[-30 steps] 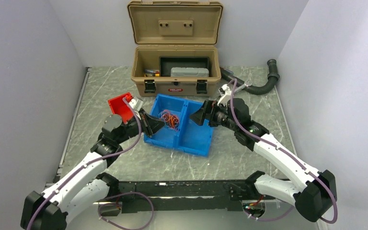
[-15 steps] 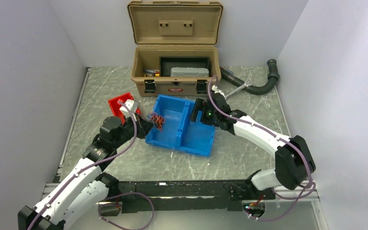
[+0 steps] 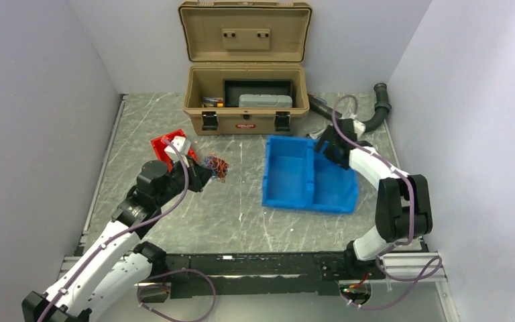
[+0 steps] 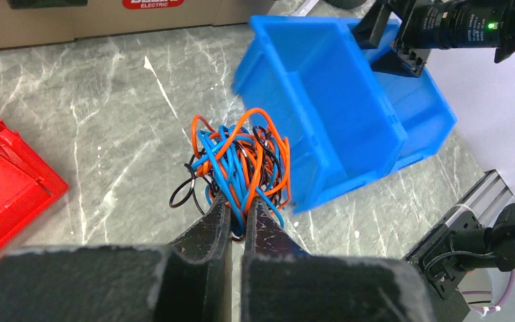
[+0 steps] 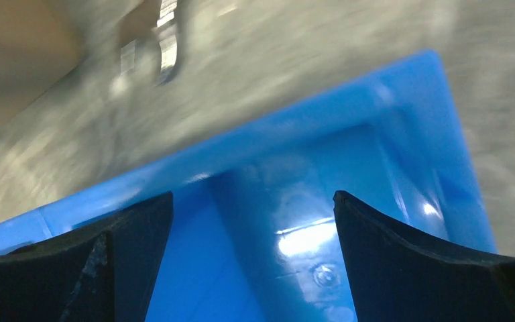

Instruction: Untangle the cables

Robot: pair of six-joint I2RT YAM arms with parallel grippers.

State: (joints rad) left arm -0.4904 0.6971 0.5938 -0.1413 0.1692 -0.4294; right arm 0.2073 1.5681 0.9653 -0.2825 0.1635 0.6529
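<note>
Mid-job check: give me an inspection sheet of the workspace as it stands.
Surface: grey marbled table, light streaks, nothing spilled seen.
Job's things: cables, one knotted orange, blue and black tangle, outside the blue bin.
Clutter: red bin, open toolbox, black hose.
Pincers: left pincer shut on the cables; right pincer open over the blue bin.
Cables: purple arm wiring along both arms, nothing snagged seen.
Surroundings: plain white walls on three sides.

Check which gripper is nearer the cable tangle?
Left. The left gripper is shut on the cable tangle, left of the blue bin. The right gripper is open over the bin's right compartment, apart from the tangle.
</note>
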